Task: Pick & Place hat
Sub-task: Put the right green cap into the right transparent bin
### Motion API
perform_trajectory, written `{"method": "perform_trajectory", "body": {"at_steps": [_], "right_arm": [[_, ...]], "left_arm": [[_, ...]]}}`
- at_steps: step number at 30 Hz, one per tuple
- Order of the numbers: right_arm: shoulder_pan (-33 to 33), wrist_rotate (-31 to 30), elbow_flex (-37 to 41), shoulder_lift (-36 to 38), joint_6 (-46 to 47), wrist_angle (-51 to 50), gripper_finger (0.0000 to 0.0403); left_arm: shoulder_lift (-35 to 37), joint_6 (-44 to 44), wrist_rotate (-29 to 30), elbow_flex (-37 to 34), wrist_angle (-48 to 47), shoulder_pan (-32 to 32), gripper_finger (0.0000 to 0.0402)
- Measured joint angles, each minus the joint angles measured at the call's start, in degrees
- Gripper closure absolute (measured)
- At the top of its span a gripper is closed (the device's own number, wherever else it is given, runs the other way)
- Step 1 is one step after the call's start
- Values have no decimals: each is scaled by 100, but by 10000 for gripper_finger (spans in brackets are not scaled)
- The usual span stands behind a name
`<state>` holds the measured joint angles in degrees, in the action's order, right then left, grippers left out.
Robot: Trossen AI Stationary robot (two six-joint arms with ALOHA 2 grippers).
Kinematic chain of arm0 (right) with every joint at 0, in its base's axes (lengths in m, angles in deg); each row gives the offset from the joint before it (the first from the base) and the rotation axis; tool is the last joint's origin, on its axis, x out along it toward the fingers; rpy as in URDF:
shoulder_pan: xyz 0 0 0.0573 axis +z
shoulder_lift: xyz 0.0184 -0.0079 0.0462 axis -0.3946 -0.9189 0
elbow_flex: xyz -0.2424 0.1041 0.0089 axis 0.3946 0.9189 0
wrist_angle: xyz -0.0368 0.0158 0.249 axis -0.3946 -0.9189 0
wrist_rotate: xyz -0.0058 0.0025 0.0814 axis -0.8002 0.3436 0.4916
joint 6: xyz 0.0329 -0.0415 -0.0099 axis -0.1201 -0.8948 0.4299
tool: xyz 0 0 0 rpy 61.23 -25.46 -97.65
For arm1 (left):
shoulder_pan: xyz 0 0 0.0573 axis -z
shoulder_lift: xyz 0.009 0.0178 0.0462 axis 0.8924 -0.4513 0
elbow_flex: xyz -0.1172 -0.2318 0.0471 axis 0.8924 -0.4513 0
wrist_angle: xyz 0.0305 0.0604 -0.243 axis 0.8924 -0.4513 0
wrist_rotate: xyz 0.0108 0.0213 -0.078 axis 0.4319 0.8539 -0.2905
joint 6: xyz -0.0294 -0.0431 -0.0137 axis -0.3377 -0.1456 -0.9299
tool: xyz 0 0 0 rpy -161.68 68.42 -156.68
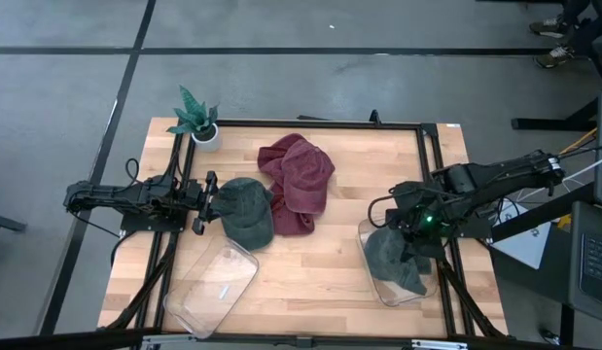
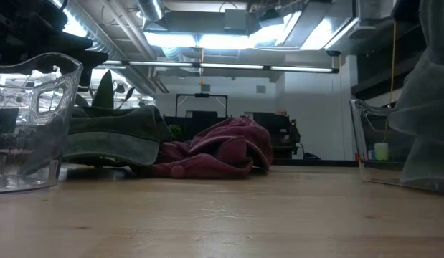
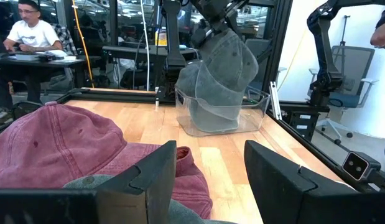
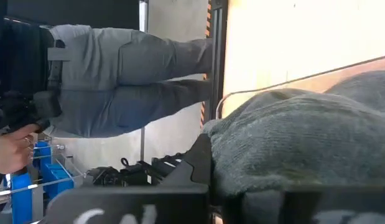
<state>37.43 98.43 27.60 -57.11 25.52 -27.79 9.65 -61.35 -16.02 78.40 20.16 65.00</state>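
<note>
Right tool [image 1: 413, 241] clamped on grey hat [image 1: 390, 255], hung over right bin [image 1: 371, 284] for drop; left tool [image 1: 205, 202] part open, beside green hat [image 1: 247, 209].

- Grey concrete floor [image 1: 310, 83] w/ dark tape lines
- Fluorescent ceiling lights [image 2: 229, 39], exposed ducts
- White wall [image 2: 318, 115]
- Seated person [image 3: 32, 34] at desk
- Blue office chair [image 3: 351, 81]

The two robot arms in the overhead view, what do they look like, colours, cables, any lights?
Both arms are dark, nearly black, built of slim jointed segments. The left arm ends in a left pincer with two flat, blocky dark fingers. Thin black cables loop beside its base. The right arm is bulkier at the wrist, where a small green light glows, with black cable looping alongside.
</note>
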Motion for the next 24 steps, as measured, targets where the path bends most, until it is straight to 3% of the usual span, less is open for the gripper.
{"method": "perform_trajectory", "body": {"at_steps": [6,14,24], "right_arm": [[0,-109,0,-167,-190,-517,398],[-2,-1158,2,-242,-615,-1484,398],[-2,-1762,4,-242,-784,-1772,373]], "left_arm": [[0,0,0,-2,0,0,217],[-1,0,0,-1,0,0,217],[0,0,0,0,0,0,217]]}}
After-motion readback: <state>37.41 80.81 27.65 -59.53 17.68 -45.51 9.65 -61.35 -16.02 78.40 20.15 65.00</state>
